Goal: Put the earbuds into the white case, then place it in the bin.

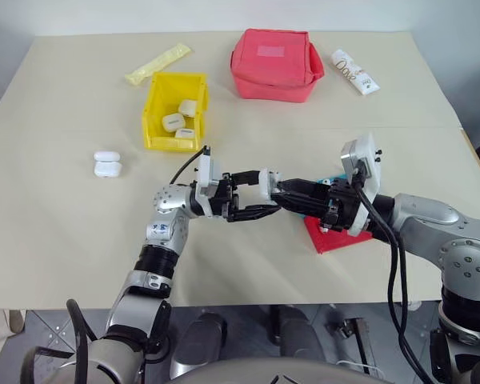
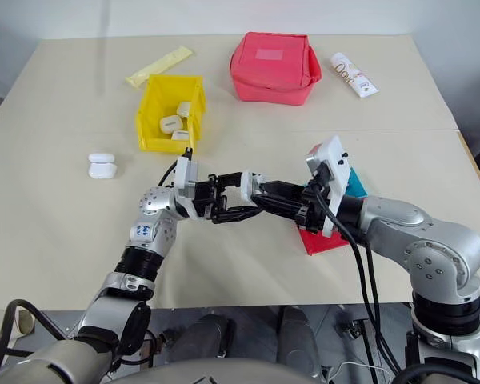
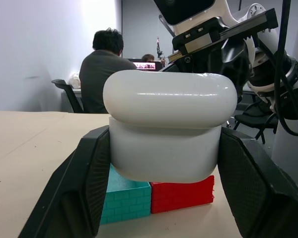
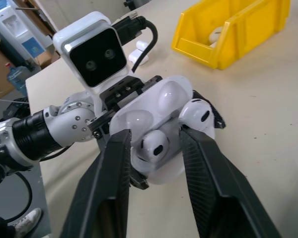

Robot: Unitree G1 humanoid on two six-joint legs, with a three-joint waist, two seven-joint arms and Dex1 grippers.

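Far left on the beige matte table [image 1: 56,240]: one glossy white pebble case [image 1: 107,164], lid open. Behind it a pale yellow flat sachet [image 1: 158,64], lying diagonally. The bin [image 1: 154,108], bright yellow hard plastic, rectangular, tall walls, sits left of centre; three small white cases inside [image 1: 179,120], partly hidden by the near wall.

Left gripper [image 1: 252,196] points toward the right arm, its black fingers [image 3: 84,188] clamped on the white case [image 3: 169,129] above the table at mid-scene. The case is smooth, glossy, with rounded corners; the left wrist view shows the seam between lid and body from outside, finger pads pressing both flanks. In the right wrist view the lid stands open, showing two moulded hollows inside the lid.

The earbuds [image 4: 155,145]: one glossy white bud sits low in the case between the right gripper's fingers, the second [image 4: 196,113] sticks up at the case edge, stem hidden. Right gripper [image 4: 154,141] meets the case head-on, fingers [image 4: 114,168] apart, either side of the lower bud; whether they touch it is hard to make out.

Under the right forearm: a red tray [image 1: 332,238] and a teal tray [image 3: 124,196], brick-textured walls, touching, mostly covered in the head views. Back centre-right, a soft red fabric pouch [image 1: 274,64]. Far right, a white printed tube [image 1: 354,72]; print reads "Dove". Left wrist background: a seated person [image 3: 102,69], back turned, blurred.
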